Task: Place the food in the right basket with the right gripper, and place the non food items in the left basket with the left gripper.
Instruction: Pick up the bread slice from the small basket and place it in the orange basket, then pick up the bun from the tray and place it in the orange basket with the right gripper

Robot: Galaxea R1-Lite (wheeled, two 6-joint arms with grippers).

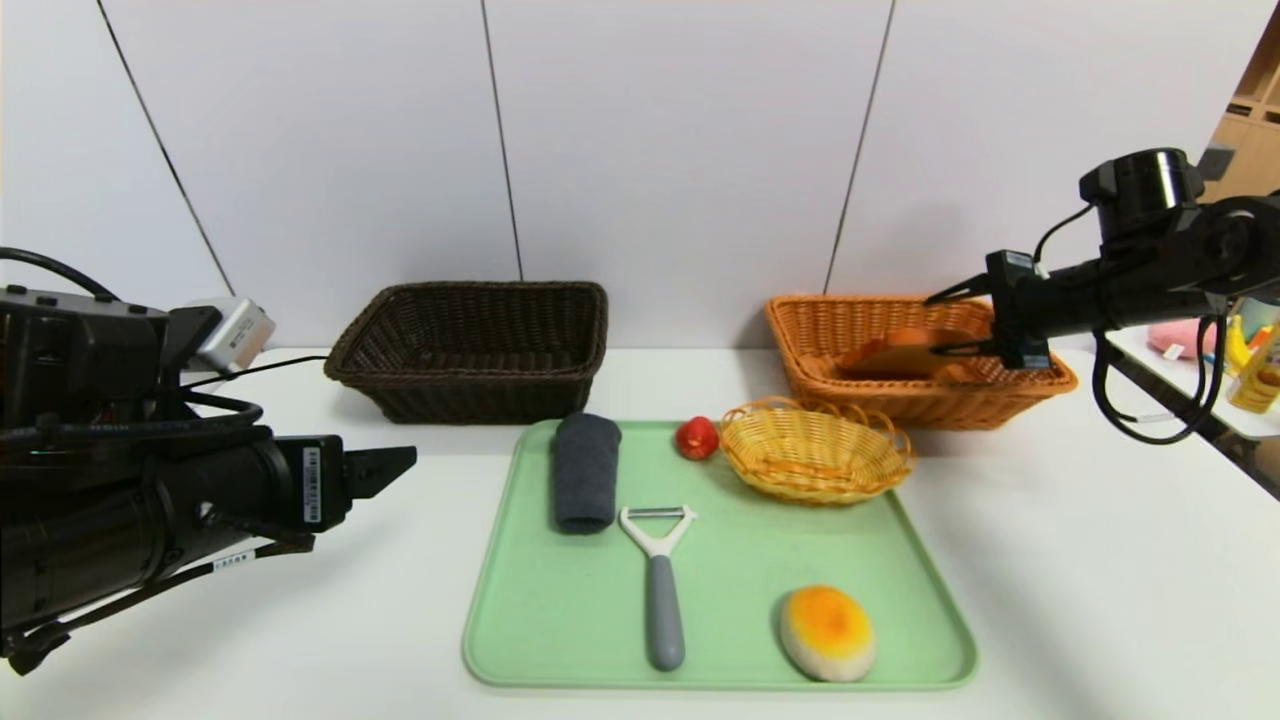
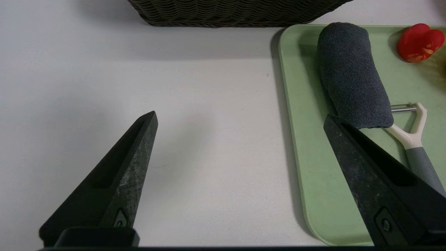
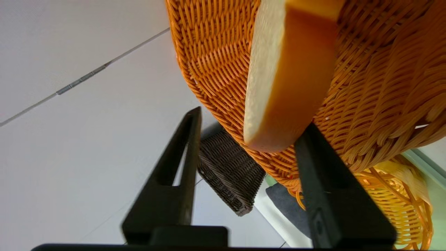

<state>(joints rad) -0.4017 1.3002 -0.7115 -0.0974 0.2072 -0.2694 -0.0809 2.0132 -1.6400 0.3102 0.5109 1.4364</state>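
Note:
The white bread slice [image 1: 900,352] [image 3: 285,76] lies tilted inside the orange-brown right basket [image 1: 900,402] [image 3: 209,62]. My right gripper [image 1: 945,322] [image 3: 252,118] hovers over that basket, open, its jaws either side of the slice's end. The bun [image 1: 826,632] sits at the near right of the green tray [image 1: 740,560]. The grey rolled cloth [image 1: 586,470] [image 2: 353,73], the peeler [image 1: 660,580] [image 2: 413,136] and the red round thing [image 1: 697,438] [image 2: 418,42] lie on the tray. My left gripper [image 1: 395,470] [image 2: 240,115] hangs open above the table, left of the tray. The dark left basket [image 1: 470,400] [image 2: 237,14] holds nothing.
A small yellow oval basket [image 1: 800,490] [image 3: 400,195] stands on the tray's far right corner, just in front of the orange basket. A side table at the far right carries a pink item [image 1: 1180,335] and a bottle [image 1: 1260,375]. The wall runs right behind both big baskets.

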